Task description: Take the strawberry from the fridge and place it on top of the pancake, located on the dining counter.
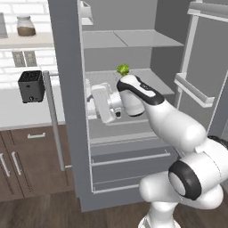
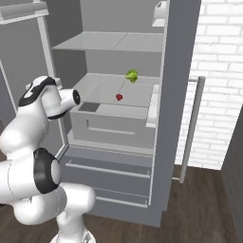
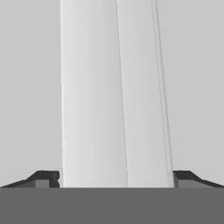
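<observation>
Reaching: the white arm bends into the open fridge (image 1: 71, 133), its hand turned toward the inner side of the fridge's open left door at middle-shelf height.
Gripper: the gripper (image 3: 116, 179) stands wide open and holds nothing; its two dark fingertips (image 3: 43, 178) sit far apart at the lower corners of the hand view, with a pale vertical panel between them.
Hidden: in the left base view the hand and forearm cover most of the middle shelf, and the fingers themselves are hard to make out against the grey door.
Strawberry: the strawberry (image 2: 119, 97) lies on the middle shelf (image 2: 137, 97), toward its front edge, a tiny red speck too small to show texture.
Leafy clump: the green leafy clump (image 1: 123, 69) sits near the shelf's back edge, behind the strawberry; ragged and bright green.
Shelves: flat, pale grey and smooth, with a drawer (image 2: 114, 126) below the middle one.
Handle: a long thin grey bar handle (image 2: 190, 128) runs down the open right door.
Cut off: the fridge top and both doors run past the frame edges.
Counter items: a black boxy appliance (image 1: 31, 86) and a glass jar (image 1: 26, 26) stand left of the fridge.
</observation>
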